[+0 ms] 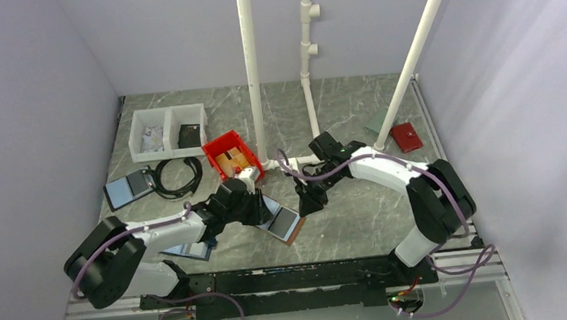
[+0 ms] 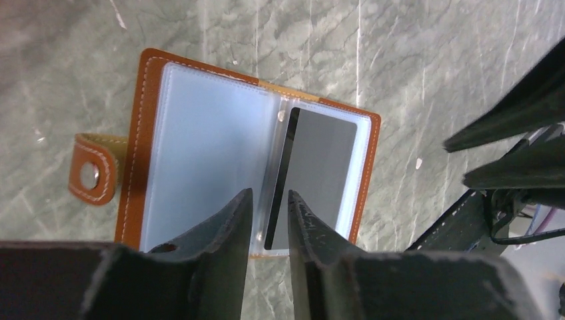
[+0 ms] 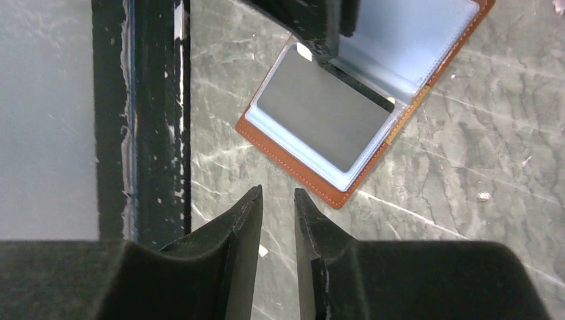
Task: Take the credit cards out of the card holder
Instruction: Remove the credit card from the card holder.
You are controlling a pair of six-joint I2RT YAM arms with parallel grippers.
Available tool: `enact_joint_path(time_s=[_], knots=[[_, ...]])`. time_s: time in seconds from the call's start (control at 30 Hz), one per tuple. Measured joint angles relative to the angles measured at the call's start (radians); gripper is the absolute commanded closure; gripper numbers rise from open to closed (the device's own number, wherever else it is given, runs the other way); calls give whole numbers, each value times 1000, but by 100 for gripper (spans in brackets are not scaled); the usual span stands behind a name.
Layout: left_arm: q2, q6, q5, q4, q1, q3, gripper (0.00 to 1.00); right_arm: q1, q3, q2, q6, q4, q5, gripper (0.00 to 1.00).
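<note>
Lying open and flat near the middle of the grey marbled surface (image 1: pixel 376 214), between the two arms: the card holder (image 2: pixel 150 80), brown with pale stitching. Showing a pale blue panel (image 2: pixel 200 167) on one half and a dark grey card (image 2: pixel 323 173) under clear plastic on the other. Trailing a small snap tab (image 2: pixel 92 175) off the outer edge of the pale half. Hovering right over the spine with the left claw (image 2: pixel 268 195), fingers only a narrow slit apart, tips close to the clear sleeves and nothing plainly caught between them. Hanging just off the grey half's brown edge with the right claw (image 3: pixel 276 191), likewise spread only a little, bare surface showing through the gap, pinching nothing. Pointing the two claws toward each other across the holder in the top view, near but apart. Sitting farther back, well apart from the holder: a red bin (image 1: pixel 217 146), a white two-part bin (image 1: pixel 136 129), a coil of black cable (image 1: pixel 177 176) and a dark blue-edged folder (image 1: pixel 128 187). Resting beside the left arm, a second such folder (image 1: pixel 188 250). Lying far to the right by a white pipe (image 1: pixel 417 50), a small red case (image 1: pixel 406 136).
</note>
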Motion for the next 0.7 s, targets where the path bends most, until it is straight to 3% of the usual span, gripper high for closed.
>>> enact_joint_path(time_s=[0.3, 0.7], knots=[[135, -73, 99, 133, 8, -8, 77, 26, -200, -213, -423, 26, 8, 78], [304, -249, 194, 431, -22, -31, 77, 146, -254, -217, -590, 113, 183, 81]])
